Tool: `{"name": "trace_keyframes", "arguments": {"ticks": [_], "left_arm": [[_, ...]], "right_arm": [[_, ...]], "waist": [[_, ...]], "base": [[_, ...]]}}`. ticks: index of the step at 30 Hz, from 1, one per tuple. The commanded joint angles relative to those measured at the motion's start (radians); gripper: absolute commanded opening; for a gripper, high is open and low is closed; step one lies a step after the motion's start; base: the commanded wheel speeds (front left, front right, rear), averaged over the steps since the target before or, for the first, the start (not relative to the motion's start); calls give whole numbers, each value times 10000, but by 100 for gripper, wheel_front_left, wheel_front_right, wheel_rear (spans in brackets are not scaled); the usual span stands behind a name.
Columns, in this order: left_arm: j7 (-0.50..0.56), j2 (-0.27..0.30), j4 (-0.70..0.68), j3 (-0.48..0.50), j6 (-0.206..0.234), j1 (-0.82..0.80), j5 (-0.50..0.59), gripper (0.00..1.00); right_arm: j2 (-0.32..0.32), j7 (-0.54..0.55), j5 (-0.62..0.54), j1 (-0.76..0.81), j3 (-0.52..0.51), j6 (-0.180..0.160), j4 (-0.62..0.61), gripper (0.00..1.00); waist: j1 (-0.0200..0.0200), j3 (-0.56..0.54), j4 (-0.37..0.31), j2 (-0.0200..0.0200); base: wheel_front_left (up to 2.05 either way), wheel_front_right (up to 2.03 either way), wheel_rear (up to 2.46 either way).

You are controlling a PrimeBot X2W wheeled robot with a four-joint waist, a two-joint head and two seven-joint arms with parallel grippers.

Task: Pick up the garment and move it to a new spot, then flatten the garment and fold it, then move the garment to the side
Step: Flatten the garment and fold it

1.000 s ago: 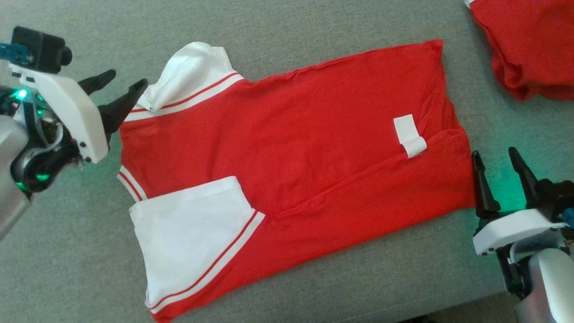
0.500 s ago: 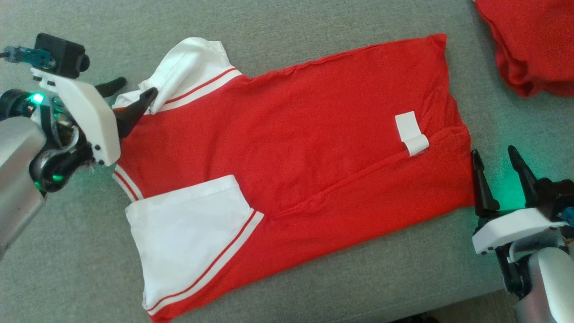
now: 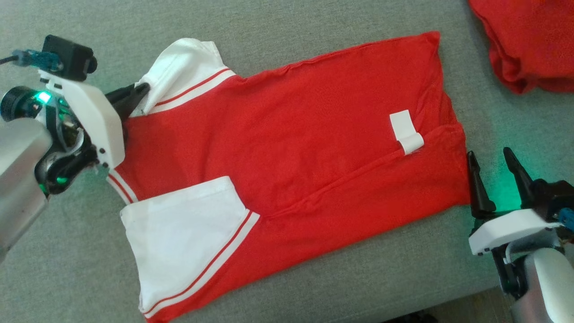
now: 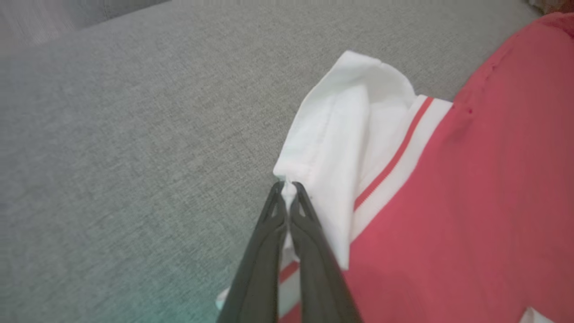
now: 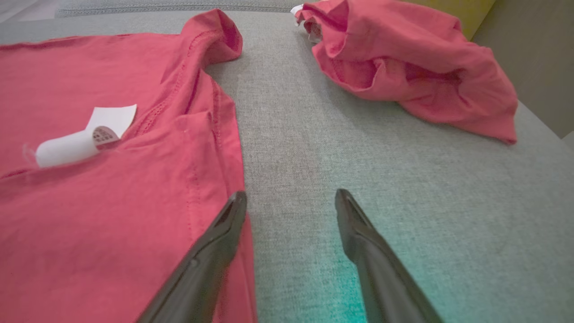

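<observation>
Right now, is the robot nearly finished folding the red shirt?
Not nearly. Done: the red shirt lies flat on the grey cushion with one long side folded over. In hand: the left fingers are shut on a corner of the white sleeve; the right fingers are open by the hem. Left: finish folding, then move it aside.

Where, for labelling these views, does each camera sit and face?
Head: above, looking down at the red shirt on grey fabric; left claw, right claw show.
Left wrist: on that arm, along the shut left claw pinching the white sleeve.
Right wrist: on that arm, along the open right claw toward another red garment.
Shared: head and right wrist show the white label.
</observation>
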Motion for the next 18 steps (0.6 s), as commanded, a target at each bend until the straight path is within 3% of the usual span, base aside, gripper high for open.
{"name": "trace_keyframes", "arguments": {"ticks": [1, 9, 14, 18], "left_arm": [[-160, 399, -137, 357, 17, -548, 124, 0], [-1360, 384, -5, 273, 16, -1002, 756, 0], [-3125, 347, -72, 149, 16, -1602, 2158, 0], [-3778, 225, 72, 9, 16, -1841, 3239, 0]], "right_arm": [[-165, -116, 47, -126, 137, -9, -205, 100], [-352, 67, 206, -682, 491, -9, -332, 100], [-658, 641, 740, -1619, 1091, -9, -340, 100], [-869, 1488, 1309, -2613, 1600, -9, 69, 100]], "waist": [[0, -30, -1, 0], [0, -255, 44, 0], [0, -345, 190, 0], [0, -429, 371, 0]], "base": [[0, 0, 0], [0, 0, 0], [0, 0, 0], [0, 0, 0]]}}
